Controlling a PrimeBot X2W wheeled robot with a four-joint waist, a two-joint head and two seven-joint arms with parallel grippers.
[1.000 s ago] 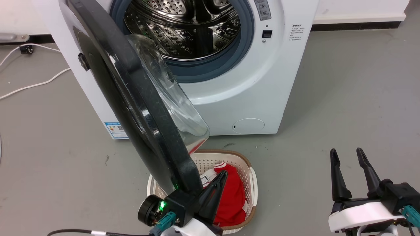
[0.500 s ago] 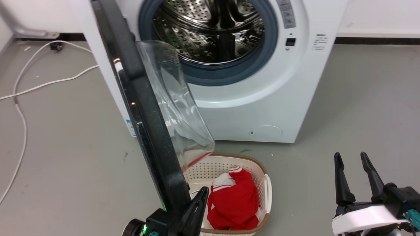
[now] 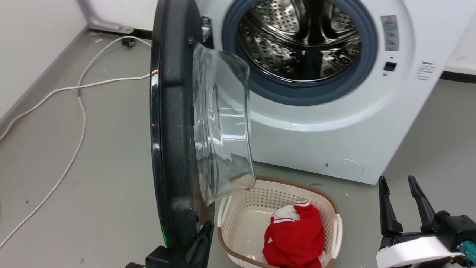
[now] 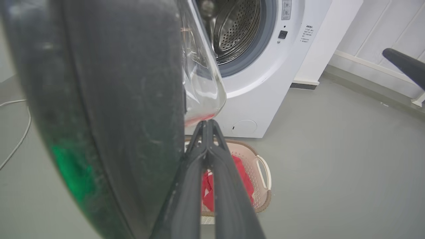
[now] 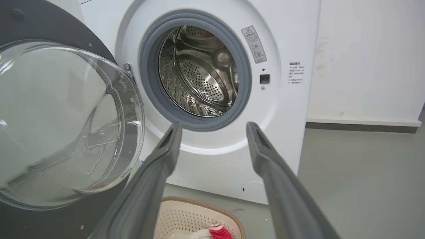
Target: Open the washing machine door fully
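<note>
In the head view, the washing machine door [image 3: 169, 123] stands open and edge-on at the left side of the white machine [image 3: 334, 130]. Its glossy black rim is scuffed, and its clear glass bowl [image 3: 223, 123] bulges toward the perforated steel drum [image 3: 297, 44], which is ringed by grey-blue rubber [image 3: 267, 87]. Below the bowl sits a cream perforated basket [image 3: 267, 195] with a brown woven rim, holding a crumpled red garment [image 3: 297, 238]. The left gripper [image 3: 204, 232] is at the door's lower edge. The right gripper [image 3: 396, 180] hovers well apart at the lower right, its dark tapered fingers spread. In the left wrist view, the left fingers [image 4: 232, 199] are pressed together tip to tip with nothing between them. They lie just beside the door's dull inner face and perhaps touch it. In the right wrist view, the right fingers [image 5: 265, 159] stand wide apart, framing the drum's round mouth, and the bowl's glass looks streaked.
</note>
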